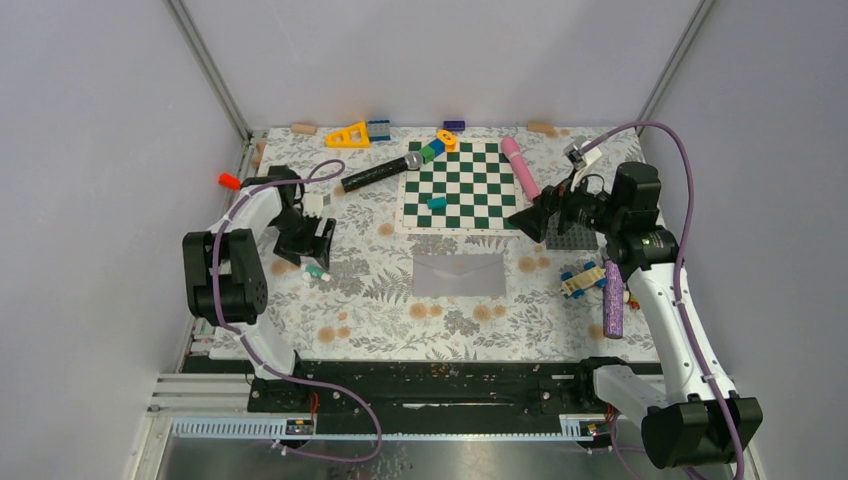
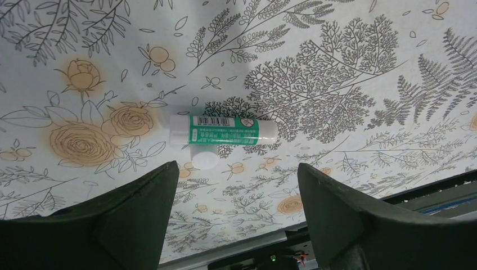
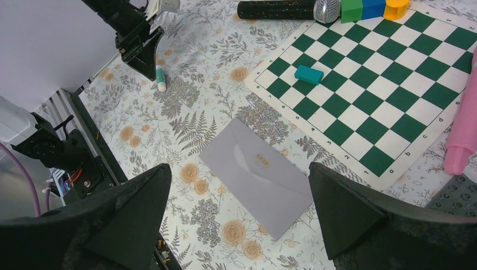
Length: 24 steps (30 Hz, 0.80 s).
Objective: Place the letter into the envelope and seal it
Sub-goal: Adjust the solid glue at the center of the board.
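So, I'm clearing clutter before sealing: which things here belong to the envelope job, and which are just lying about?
Job: envelope; glue stick, probably for sealing, under the open left pincer.
Lying about: chessboard, microphone, pink tube, studded plate, purple glitter stick, teal block.

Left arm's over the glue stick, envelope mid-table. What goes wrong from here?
1. The left gripper stands open along the length of the green-and-white glue stick. Closing end to end, the round tube may slip out or roll.
2. A small white round piece touches the stick and could get knocked away or pinched.
3. The flat light grey paper envelope shows no raised flap, so gluing may miss.
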Each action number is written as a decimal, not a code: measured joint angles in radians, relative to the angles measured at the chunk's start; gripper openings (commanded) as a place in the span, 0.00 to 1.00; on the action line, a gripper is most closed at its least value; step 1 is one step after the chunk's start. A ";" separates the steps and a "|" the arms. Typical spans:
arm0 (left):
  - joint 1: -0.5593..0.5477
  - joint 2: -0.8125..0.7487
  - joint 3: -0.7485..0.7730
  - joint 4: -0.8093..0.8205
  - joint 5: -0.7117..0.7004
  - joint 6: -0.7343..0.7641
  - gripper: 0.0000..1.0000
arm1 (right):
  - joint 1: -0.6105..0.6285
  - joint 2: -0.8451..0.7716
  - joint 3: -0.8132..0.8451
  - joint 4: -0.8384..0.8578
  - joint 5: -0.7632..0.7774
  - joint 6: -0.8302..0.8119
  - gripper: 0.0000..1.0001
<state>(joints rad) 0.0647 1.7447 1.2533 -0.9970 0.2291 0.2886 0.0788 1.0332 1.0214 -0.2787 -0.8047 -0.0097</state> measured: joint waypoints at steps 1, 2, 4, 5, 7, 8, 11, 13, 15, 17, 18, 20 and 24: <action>0.000 0.008 0.000 0.001 0.002 0.000 0.80 | 0.000 0.000 0.000 0.000 0.000 0.000 0.99; 0.000 0.016 0.000 0.002 0.003 0.000 0.80 | 0.000 0.000 0.000 0.000 0.000 0.000 1.00; 0.001 0.024 0.000 0.005 0.004 -0.001 0.81 | 0.000 0.000 0.000 0.000 0.000 0.000 1.00; 0.001 0.026 0.000 0.005 0.004 -0.001 0.81 | 0.000 0.000 0.000 0.000 0.000 0.000 0.99; 0.001 0.026 0.000 0.006 0.004 -0.001 0.81 | 0.000 0.000 0.000 0.000 0.000 0.000 1.00; 0.001 0.027 0.000 0.006 0.004 -0.001 0.81 | 0.000 0.000 0.000 0.000 0.000 0.000 1.00; 0.001 0.038 0.000 0.011 0.005 -0.001 0.83 | 0.000 0.000 -0.001 0.000 0.000 0.000 1.00; 0.001 0.048 0.000 0.013 0.005 -0.002 0.83 | 0.000 0.000 -0.001 0.000 0.000 0.000 1.00; 0.001 0.058 -0.003 0.017 0.005 -0.002 0.84 | 0.000 0.000 -0.002 0.000 0.000 0.000 1.00; 0.001 0.061 -0.007 0.019 0.004 -0.002 0.86 | 0.000 0.000 -0.004 0.000 0.000 0.000 1.00; 0.002 0.061 -0.009 0.022 0.004 -0.002 0.86 | 0.000 0.000 -0.004 0.000 0.000 0.000 1.00; 0.002 0.061 -0.017 0.026 0.004 -0.004 0.86 | 0.000 0.000 -0.004 0.000 0.000 0.000 1.00; 0.003 0.061 -0.037 0.037 0.003 -0.008 0.86 | 0.000 0.000 -0.004 0.000 0.000 0.000 1.00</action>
<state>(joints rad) 0.0677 1.8061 1.2163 -0.9596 0.2317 0.2802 0.0788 1.0332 1.0176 -0.2787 -0.8043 -0.0101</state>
